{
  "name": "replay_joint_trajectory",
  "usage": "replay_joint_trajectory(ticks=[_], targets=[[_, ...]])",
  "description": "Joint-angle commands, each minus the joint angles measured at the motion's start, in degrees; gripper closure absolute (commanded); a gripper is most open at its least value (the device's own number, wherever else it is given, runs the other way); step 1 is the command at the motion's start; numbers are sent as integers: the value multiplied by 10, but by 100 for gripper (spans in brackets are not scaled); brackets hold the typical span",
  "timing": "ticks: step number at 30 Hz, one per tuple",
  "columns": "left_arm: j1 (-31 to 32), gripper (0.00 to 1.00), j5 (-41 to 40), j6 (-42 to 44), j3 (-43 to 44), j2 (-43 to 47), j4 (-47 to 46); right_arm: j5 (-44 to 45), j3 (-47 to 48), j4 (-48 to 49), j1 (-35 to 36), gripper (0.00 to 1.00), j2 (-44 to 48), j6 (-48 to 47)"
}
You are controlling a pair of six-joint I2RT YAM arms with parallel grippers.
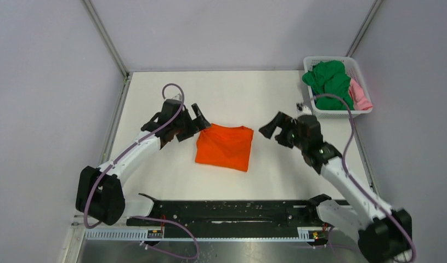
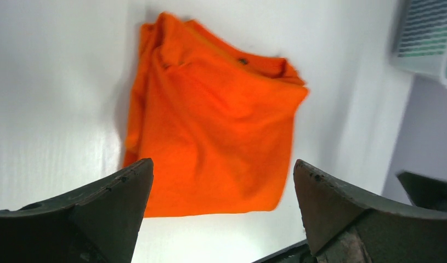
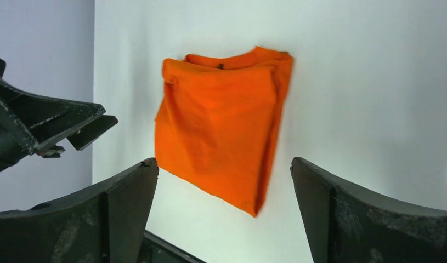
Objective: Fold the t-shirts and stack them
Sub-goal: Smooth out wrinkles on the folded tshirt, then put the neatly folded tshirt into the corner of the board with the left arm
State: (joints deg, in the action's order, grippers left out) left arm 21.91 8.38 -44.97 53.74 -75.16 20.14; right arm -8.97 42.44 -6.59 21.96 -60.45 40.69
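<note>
A bright orange t-shirt lies folded into a rough rectangle on the white table, mid-table. It also shows in the left wrist view and in the right wrist view. My left gripper hovers just left of the shirt's far left corner, open and empty. My right gripper hovers to the right of the shirt, apart from it, open and empty. A green t-shirt and a pink t-shirt lie crumpled in the white lattice basket.
The basket stands at the table's far right corner; its edge shows in the left wrist view. Grey walls enclose the table on three sides. A black rail runs along the near edge between the arm bases.
</note>
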Motion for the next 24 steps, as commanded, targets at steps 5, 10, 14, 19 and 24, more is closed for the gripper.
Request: replay_joint_trajectory(ticks=[5, 10, 14, 19, 24], targets=[[-2, 7, -31, 33, -32, -86, 11, 205, -191, -79, -5, 1, 323, 31], [16, 24, -15, 31, 3, -188, 8, 211, -204, -126, -5, 1, 439, 12], [40, 49, -24, 27, 38, -259, 17, 219, -180, -169, -5, 1, 451, -9], [58, 90, -98, 27, 99, -319, 77, 220, -173, -180, -5, 1, 444, -25], [58, 100, -241, 34, 179, -343, 161, 226, -175, -168, -5, 1, 428, -56]])
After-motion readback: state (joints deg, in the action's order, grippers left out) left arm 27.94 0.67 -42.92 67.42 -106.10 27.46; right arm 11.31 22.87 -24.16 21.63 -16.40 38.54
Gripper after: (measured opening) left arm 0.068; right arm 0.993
